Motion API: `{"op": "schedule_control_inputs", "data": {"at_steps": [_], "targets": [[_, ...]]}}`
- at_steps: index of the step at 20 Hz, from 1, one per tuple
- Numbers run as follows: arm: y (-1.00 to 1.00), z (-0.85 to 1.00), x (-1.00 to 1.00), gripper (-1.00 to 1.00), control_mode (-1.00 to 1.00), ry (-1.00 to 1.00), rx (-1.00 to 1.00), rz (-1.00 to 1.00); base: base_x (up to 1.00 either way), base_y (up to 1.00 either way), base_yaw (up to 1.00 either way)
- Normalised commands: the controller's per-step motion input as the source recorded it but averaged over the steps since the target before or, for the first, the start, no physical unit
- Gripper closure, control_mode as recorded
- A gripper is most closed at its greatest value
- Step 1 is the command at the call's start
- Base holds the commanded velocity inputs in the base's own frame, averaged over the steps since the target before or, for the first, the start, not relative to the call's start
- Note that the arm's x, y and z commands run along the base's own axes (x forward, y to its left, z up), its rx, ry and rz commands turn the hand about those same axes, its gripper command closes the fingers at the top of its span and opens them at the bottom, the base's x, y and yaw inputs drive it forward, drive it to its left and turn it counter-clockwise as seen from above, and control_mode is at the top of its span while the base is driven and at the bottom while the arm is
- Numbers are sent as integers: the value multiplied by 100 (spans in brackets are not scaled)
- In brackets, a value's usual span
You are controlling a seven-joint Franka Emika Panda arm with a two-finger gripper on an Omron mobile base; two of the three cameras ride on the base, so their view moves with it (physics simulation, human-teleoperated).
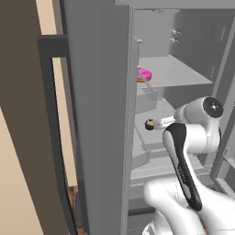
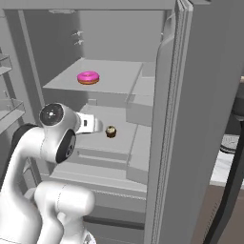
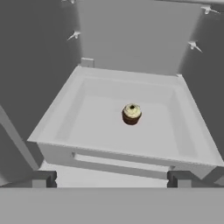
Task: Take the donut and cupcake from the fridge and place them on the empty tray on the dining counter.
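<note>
Your gripper [image 3: 111,178] sits at the near edge of the hand view, its two dark fingertips [image 3: 43,178] spread wide apart with nothing between them, so it is released. Ahead of it, past the front lip of a shallow grey bin [image 3: 65,131] inside the fridge [image 2: 190,119], the cupcake [image 3: 131,113] stands upright near the middle of the bin floor, slightly right of the midline between your fingertips and well clear of them.

From the right base view you see the white arm [image 2: 52,133] reaching into the open fridge, its hand pointing at the cupcake [image 2: 110,131], which sits just beyond the hand's tip without touching it. One shelf [image 2: 114,76] higher, the pink donut [image 2: 88,77] lies flat toward the left part of that shelf, well apart from your gripper.

From the left base view the open fridge door [image 1: 98,114] stands near the camera; the cupcake [image 1: 149,124] and donut [image 1: 145,74] peek out just past its edge.
</note>
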Motion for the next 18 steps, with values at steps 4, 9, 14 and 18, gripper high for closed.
{"op": "schedule_control_inputs", "data": {"at_steps": [4, 9, 14, 18], "targets": [[-7, -31, 45, -100, -100, 13, 0, 0, 0, 0, 0], [-8, -19, 39, -100, -100, 12, 0, 0, 0, 0, 0], [-9, -24, 36, -100, -100, 7, 1, 0, 0, 0, 0], [-14, -38, 32, -100, -100, -1, 0, 0, 0, 0, 0]]}}
